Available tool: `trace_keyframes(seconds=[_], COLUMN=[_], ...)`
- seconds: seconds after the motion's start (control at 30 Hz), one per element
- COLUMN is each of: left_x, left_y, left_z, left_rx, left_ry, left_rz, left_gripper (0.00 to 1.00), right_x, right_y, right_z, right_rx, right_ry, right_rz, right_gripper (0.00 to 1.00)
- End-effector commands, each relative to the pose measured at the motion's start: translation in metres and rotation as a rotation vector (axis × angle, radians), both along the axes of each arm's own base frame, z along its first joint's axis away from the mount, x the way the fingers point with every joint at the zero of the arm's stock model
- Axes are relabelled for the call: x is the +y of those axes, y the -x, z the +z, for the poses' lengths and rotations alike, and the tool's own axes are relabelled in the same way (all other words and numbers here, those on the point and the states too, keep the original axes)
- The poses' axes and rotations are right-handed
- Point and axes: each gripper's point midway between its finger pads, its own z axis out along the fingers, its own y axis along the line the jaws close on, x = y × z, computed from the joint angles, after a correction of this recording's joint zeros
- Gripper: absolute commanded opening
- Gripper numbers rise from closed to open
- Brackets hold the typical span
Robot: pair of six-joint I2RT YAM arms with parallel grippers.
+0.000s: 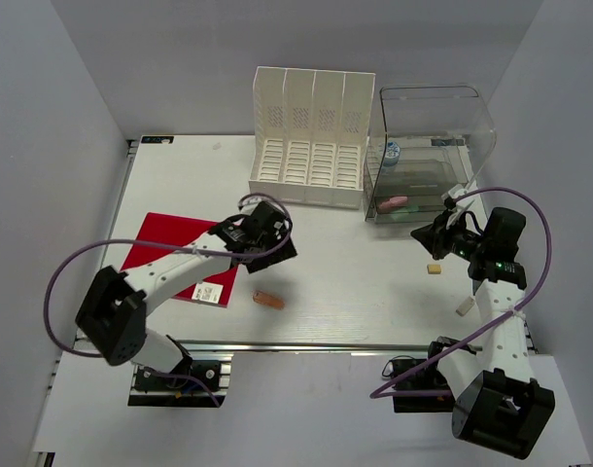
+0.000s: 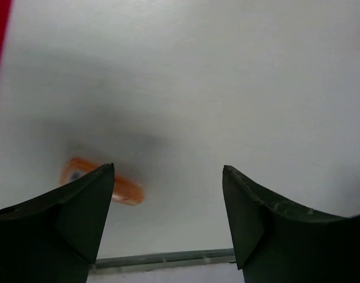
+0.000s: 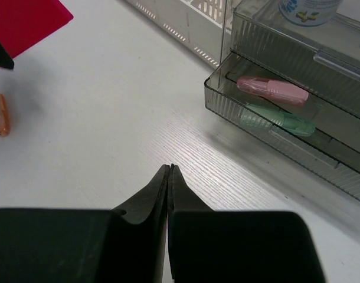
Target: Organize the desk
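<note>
The white desk [image 1: 355,292] has a silvery rail [image 1: 316,345] along its near edge. My left gripper [image 1: 280,249] is open and empty, hovering above the desk just beyond a small orange item [image 1: 268,300]. In the left wrist view [image 2: 168,171] the orange item [image 2: 126,191] lies partly hidden behind the left finger, outside the gap. My right gripper [image 1: 420,233] is shut and empty, in front of the clear drawer box [image 1: 428,156]. In the right wrist view [image 3: 170,168] its tips are pressed together over bare desk.
A red folder [image 1: 170,255] lies left, under the left arm. A white file organizer [image 1: 311,136] stands at the back. The open drawer holds a pink item [image 3: 271,88] and a green one [image 3: 277,119]. A tan block [image 1: 434,269] and a white block [image 1: 464,307] lie near the right arm.
</note>
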Motion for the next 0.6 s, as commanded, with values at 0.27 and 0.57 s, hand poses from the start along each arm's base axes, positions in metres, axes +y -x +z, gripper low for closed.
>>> trace_keyframes(seconds=[0.27,0.57], left_x=[0.064,0.057], left_y=[0.055,0.077], left_z=[-0.066,-0.099], left_rx=[0.422,0.554], left_ry=[-0.16,-0.141], left_rz=[0.382,0.393], left_gripper=[0.66,0.64], right_x=[-0.011,-0.013], right_y=[-0.01,-0.01], right_z=[0.027,0.03], right_rx=[-0.099,-0.112], right_ry=[0.038,0.047], right_rz=[-0.078,-0.091], right_gripper=[0.0,0.0])
